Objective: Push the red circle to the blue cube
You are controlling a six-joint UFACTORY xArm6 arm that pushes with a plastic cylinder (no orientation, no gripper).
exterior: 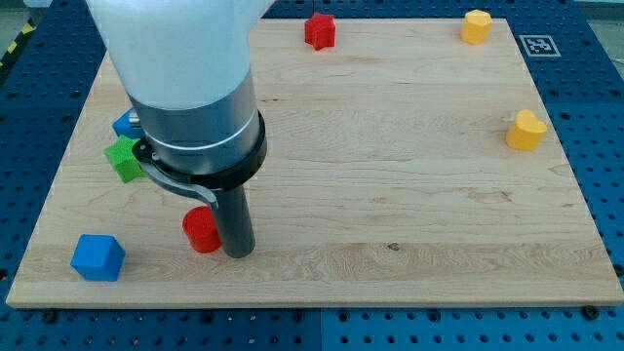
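Note:
The red circle (pixel 201 230) lies on the wooden board near the view's bottom left. My tip (pixel 238 253) stands right beside it on its right side, touching or nearly touching it. The blue cube (pixel 97 257) sits further to the view's left and a little lower, near the board's bottom-left corner, about a hand's width from the red circle.
A green star-like block (pixel 124 158) and a second blue block (pixel 125 124), partly hidden by the arm, lie at the left edge. A red star-like block (pixel 320 30) sits at the top. Two yellow blocks sit at the right (pixel 476 25) (pixel 526 131). The wooden board (pixel 409 195) ends close below the blue cube.

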